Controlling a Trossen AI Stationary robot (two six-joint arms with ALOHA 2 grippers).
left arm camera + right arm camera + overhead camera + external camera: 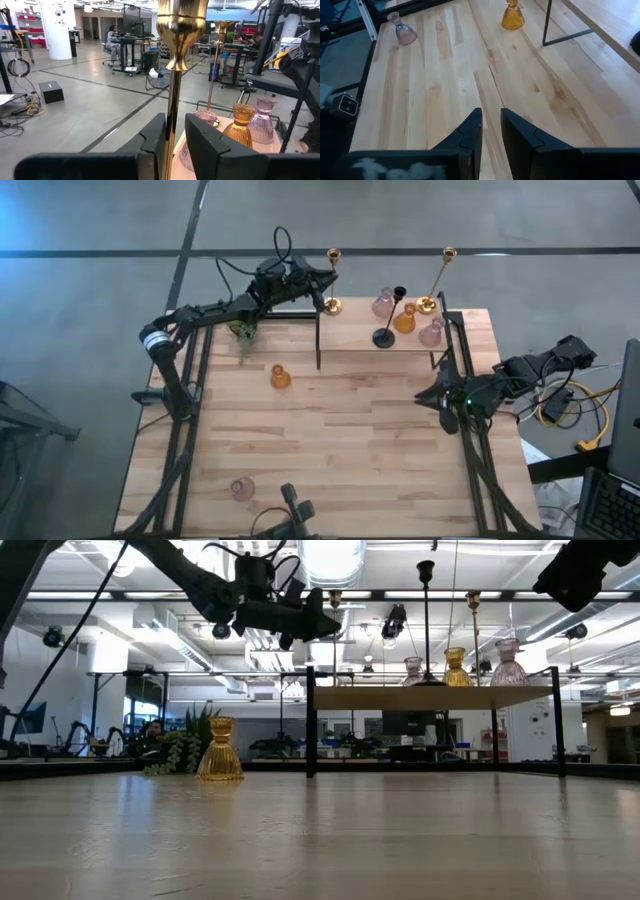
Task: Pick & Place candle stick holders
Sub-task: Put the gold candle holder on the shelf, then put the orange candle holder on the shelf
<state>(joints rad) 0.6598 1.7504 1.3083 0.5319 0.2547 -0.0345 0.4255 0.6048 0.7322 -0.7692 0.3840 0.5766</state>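
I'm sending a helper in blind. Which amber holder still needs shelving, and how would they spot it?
Start at the raised shelf along the table's far edge. The amber glass holder stands alone on the table in front of it; its amber twin already sits on the shelf.

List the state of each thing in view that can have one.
Left gripper: slightly open, fingers either side of the stem of a gold holder.
That gold holder: upright on the shelf.
Right gripper: open, empty, over the table.
Other gold holder, black holder: upright on the shelf.
Amber holder on the table: upright.
Pink holder on the table: upright.
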